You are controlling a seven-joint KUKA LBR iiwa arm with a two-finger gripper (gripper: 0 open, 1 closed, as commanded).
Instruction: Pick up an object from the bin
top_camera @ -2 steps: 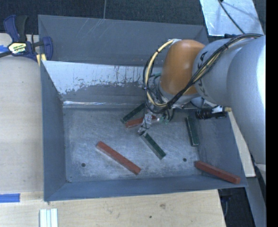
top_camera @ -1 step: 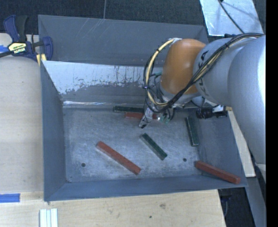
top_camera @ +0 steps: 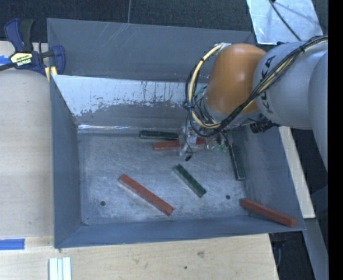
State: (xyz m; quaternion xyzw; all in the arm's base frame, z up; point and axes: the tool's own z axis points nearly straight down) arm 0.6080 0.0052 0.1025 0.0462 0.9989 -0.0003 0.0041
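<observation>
Jaws over red stick (top_camera: 165,146), bin (top_camera: 65,168) rear

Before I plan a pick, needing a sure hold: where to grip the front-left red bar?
Likely mid-length on the red bar, from above, closing across its narrow width: it lies flat and diagonal, alone on the bin floor.

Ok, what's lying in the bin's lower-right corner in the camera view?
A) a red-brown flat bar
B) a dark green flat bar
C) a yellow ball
A: a red-brown flat bar lies slanted in the lower-right corner of the grey metal bin.
</observation>
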